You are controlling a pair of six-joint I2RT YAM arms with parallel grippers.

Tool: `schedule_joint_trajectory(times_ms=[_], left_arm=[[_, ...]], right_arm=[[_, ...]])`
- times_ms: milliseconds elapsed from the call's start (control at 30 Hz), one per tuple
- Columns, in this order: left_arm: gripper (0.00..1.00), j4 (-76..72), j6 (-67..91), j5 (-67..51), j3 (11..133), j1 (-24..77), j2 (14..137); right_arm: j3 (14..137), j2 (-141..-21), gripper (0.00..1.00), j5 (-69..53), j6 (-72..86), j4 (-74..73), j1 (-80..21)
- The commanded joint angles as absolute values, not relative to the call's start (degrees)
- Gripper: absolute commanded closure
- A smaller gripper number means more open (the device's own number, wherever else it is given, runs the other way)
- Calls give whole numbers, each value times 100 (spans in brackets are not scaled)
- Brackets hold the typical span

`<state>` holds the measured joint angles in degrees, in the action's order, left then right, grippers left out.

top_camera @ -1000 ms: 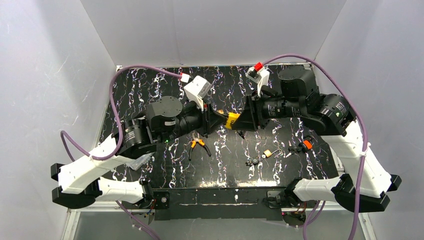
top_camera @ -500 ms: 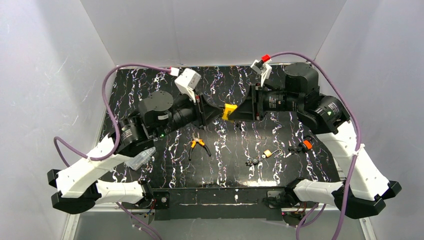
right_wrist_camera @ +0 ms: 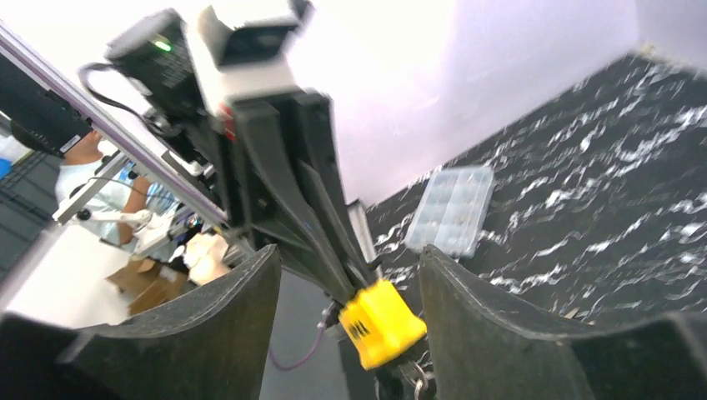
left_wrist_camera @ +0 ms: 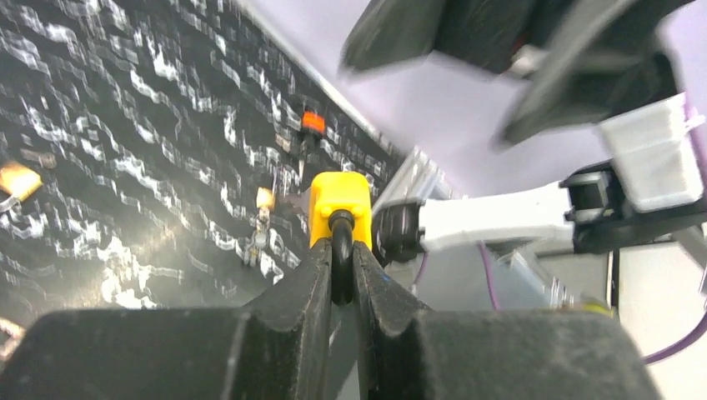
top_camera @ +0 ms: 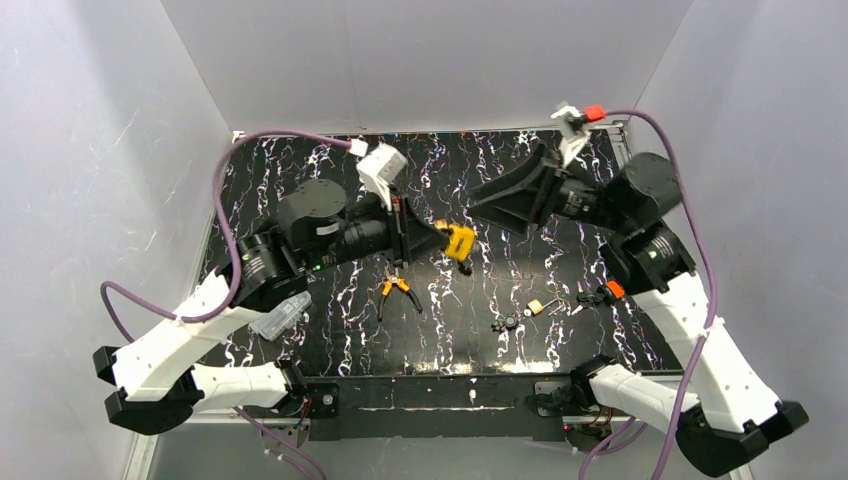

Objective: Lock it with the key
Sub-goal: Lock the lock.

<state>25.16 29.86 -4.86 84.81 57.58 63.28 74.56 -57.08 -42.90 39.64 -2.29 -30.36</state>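
Observation:
My left gripper point(top_camera: 437, 237) is shut on the black shackle of a yellow padlock point(top_camera: 460, 243) and holds it above the table's middle. In the left wrist view the shackle sits pinched between my fingers point(left_wrist_camera: 310, 275), with the yellow body point(left_wrist_camera: 339, 202) beyond them. A key ring with a key hangs under the padlock point(right_wrist_camera: 379, 321) in the right wrist view. My right gripper point(top_camera: 482, 200) is open and empty, up and to the right of the padlock, apart from it. The padlock shows between its spread fingers point(right_wrist_camera: 467, 308).
Orange-handled pliers point(top_camera: 397, 290) lie under the left arm. A small brass padlock point(top_camera: 536, 306), a black knob point(top_camera: 509, 322) and an orange-and-black part point(top_camera: 612, 290) lie at the front right. A clear plastic tray point(top_camera: 281, 315) lies at the left edge.
My right gripper has let go of the yellow padlock, opened and drawn back up and to the right. My left gripper still holds the padlock, which now hangs tilted.

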Motion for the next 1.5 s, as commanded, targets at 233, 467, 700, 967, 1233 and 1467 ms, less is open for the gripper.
schedule_joint_trajectory(times_ms=[233, 467, 700, 967, 1233, 1467], left_arm=[[100, 2598, 3059, -1286, 8562, 5541, 6248], [100, 2360, 3154, -2017, 8750, 5200, 6186], [100, 2012, 3519, -2578, 8805, 4860, 6273], [100, 1638, 3711, -2703, 8808, 4722, 6331], [100, 1501, 3784, -2716, 8806, 4684, 6393], [100, 1438, 3833, -2696, 8757, 4661, 6422]], right_arm=[[6273, -5249, 27, -5570, 5661, 2800, -1865], [5576, -5197, 30, -5758, 6246, 3762, -1811], [5379, -5039, 39, -5804, 6165, 3673, -1827], [5366, -5066, 42, -5752, 5851, 3269, -2101], [5516, -5149, 47, -5699, 5463, 2811, -2359], [5412, -5123, 59, -5712, 5458, 2790, -2373]])
